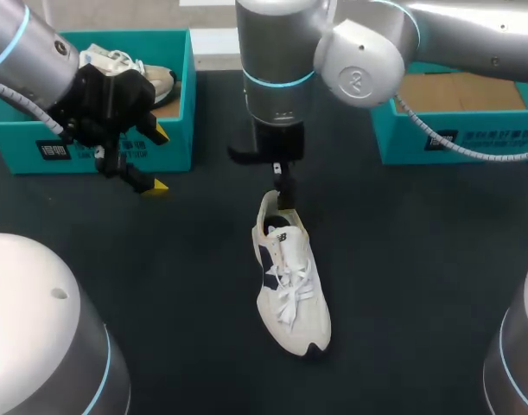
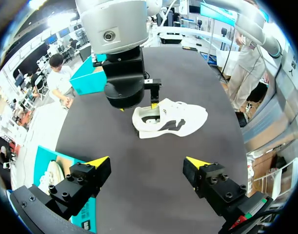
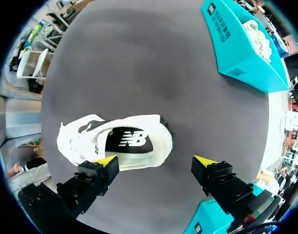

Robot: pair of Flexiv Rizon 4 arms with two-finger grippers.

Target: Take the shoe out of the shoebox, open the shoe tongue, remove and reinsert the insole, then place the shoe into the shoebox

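White shoe on dark table, right gripper just above its heel, left gripper well to the shoe's left, fingers apart, teal shoebox behind it, second teal box to the shoe's right.

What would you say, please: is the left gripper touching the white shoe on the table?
Apart. The left wrist view shows bare table between the left gripper and the shoe ahead of it.

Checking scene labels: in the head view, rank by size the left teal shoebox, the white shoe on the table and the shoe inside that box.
1. left teal shoebox
2. white shoe on the table
3. shoe inside the box, partly hidden by my left arm
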